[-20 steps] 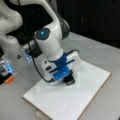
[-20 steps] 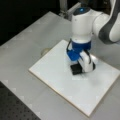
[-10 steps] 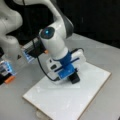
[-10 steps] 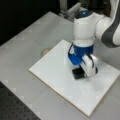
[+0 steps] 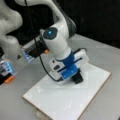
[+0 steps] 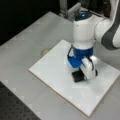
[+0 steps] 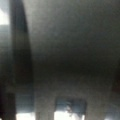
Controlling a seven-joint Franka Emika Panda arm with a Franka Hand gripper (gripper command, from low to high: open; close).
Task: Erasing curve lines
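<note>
The robot's gripper [image 5: 76, 75] held the black rectangular eraser block [image 6: 78, 76] pressed flat on the white rectangular board [image 6: 52, 67], probably so it could rub ink. The thin grey curve lines were not visible, perhaps hidden underneath or already wiped.

Board [image 5: 62, 100] flat on table [image 6: 27, 47]; eraser block [image 6: 78, 76] on board, gripper [image 6: 81, 72] directly above.

Both front views are soft and blurred, lit evenly from above so the white board [image 5: 67, 97] glows against a dark far background with a small shadow under the arm [image 6: 83, 37], while the wrist view is dim, grey and wholly out of focus.
</note>
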